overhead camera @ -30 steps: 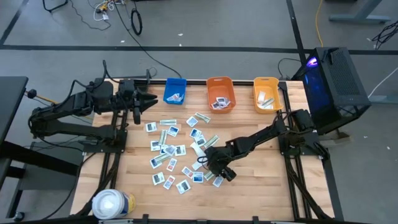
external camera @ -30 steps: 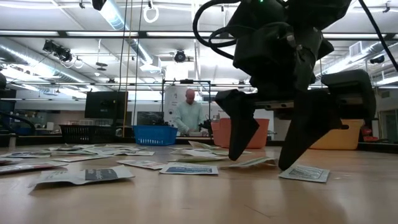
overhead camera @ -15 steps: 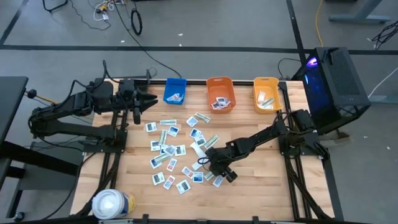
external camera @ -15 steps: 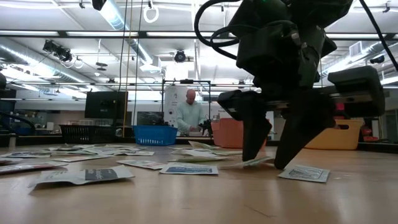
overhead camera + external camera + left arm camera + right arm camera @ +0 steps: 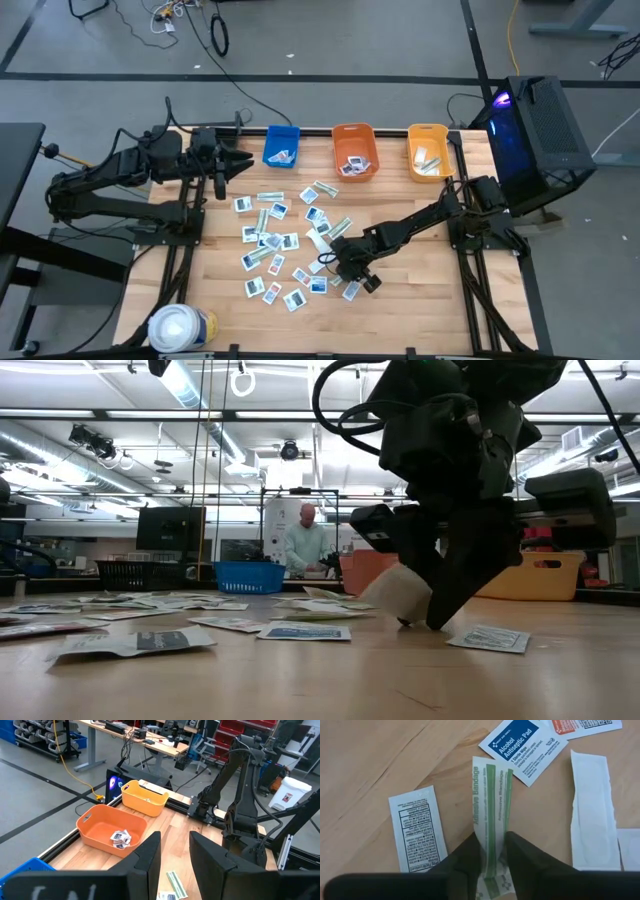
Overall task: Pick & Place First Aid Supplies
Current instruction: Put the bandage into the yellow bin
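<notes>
Several small first aid packets [image 5: 270,240] lie flat and scattered over the middle of the wooden table. My right gripper [image 5: 341,263] [image 5: 492,851] is down at the pile's near right edge, shut on a pale green adhesive bandage strip [image 5: 491,795] [image 5: 395,592]. My left gripper [image 5: 236,160] [image 5: 175,857] is held up over the far left edge beside the blue bin [image 5: 281,146], partly open, with nothing in it. My right gripper pinches the bandage strip by its two long edges [image 5: 492,837] near one end, between the two fingers. The fingers slant down from above and from the table's right, lying across the strip. The strip is bowed up between them; its far end [image 5: 490,765] is raised off the table.
Blue, orange [image 5: 355,151] and yellow [image 5: 429,152] bins stand along the far edge. A large white-lidded tub [image 5: 180,328] sits at the near left corner. An alcohol wipe packet [image 5: 522,747], a white packet [image 5: 417,827] and a white strip [image 5: 594,810] lie around the held strip.
My right gripper has shut on the green strip without moving away. The strip, which lay flat between the open fingers, has been squeezed and bowed up off the table. The left arm has kept still.
</notes>
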